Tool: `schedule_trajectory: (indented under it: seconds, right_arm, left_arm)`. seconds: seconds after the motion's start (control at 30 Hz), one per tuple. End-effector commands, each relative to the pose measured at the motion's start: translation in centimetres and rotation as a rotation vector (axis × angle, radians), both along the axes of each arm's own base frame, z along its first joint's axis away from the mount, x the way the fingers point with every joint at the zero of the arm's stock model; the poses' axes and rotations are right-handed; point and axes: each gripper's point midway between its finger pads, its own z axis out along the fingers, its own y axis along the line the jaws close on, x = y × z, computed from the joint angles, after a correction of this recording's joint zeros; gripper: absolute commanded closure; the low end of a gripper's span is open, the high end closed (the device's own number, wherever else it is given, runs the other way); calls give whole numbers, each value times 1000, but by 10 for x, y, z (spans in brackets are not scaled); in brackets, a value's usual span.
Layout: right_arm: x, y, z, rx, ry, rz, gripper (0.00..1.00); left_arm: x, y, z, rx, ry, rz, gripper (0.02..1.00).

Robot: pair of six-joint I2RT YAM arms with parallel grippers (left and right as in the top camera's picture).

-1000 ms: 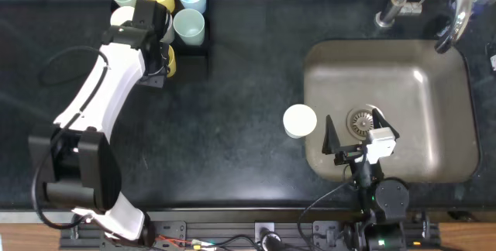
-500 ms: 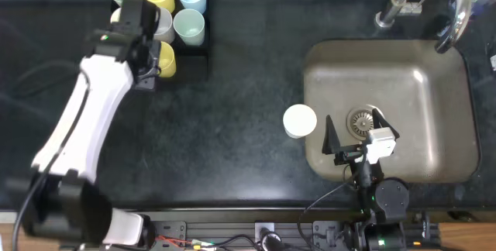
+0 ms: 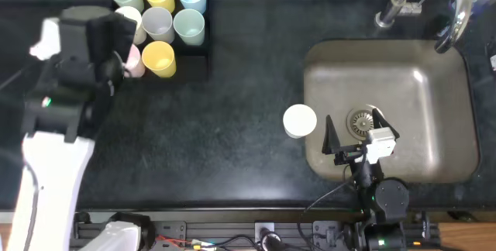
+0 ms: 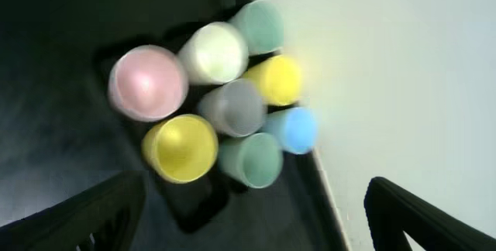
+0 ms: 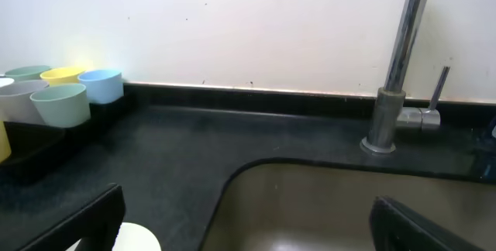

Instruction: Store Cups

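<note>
Hovering above the rack of cups [image 3: 159, 22], the left gripper [image 4: 256, 216] is wide open and empty. A white cup [image 3: 299, 120] stands on the counter [image 3: 225, 158] at the edge of the sink [image 3: 438, 69], near the open, empty right gripper [image 5: 248, 232]; a clumsy nudge could tip it in.

Top view looks straight down — both wrist views share the cups [image 4: 232, 108], left from above, right low.

Steel sink [image 3: 434, 88] set in dark countertop [image 3: 232, 127]; drain [image 3: 358, 119] in basin; faucet [image 5: 403, 65] behind sink, against white wall [image 5: 232, 26].
</note>
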Motion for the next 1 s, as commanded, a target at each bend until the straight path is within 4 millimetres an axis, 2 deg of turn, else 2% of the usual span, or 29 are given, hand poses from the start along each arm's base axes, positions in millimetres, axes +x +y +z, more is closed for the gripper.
schedule_trajectory:
  seconds: [0.03, 0.2, 0.3, 0.37, 0.43, 0.5, 0.7, 1.0]
  right_arm:
    - [0, -1, -3, 4, -2, -7, 3]
    - [0, -1, -3, 4, -2, -7, 3]
    - [0, -1, -3, 4, -2, -7, 3]
    - [0, -1, -3, 4, -2, -7, 5]
    - [0, -1, -3, 4, -2, -7, 3]
    - [0, -1, -3, 4, -2, -7, 3]
    - [0, -1, -3, 4, -2, -7, 3]
    - [0, -1, -3, 4, -2, -7, 3]
  left_arm:
    - [-18, 4, 45, 216, -135, -142, 86]
    - [-42, -7, 66, 433, -305, -317, 82]
    - [-58, -32, 69, 627, -484, -506, 49]
    - [-72, -47, 64, 745, -603, -601, 18]
    - [-84, -57, 50, 841, -683, -659, 18]
    - [-95, -63, 28, 894, -722, -695, 18]
    - [-112, -52, -33, 913, -699, -673, 18]
    - [-123, -44, -79, 1000, -730, -625, 18]
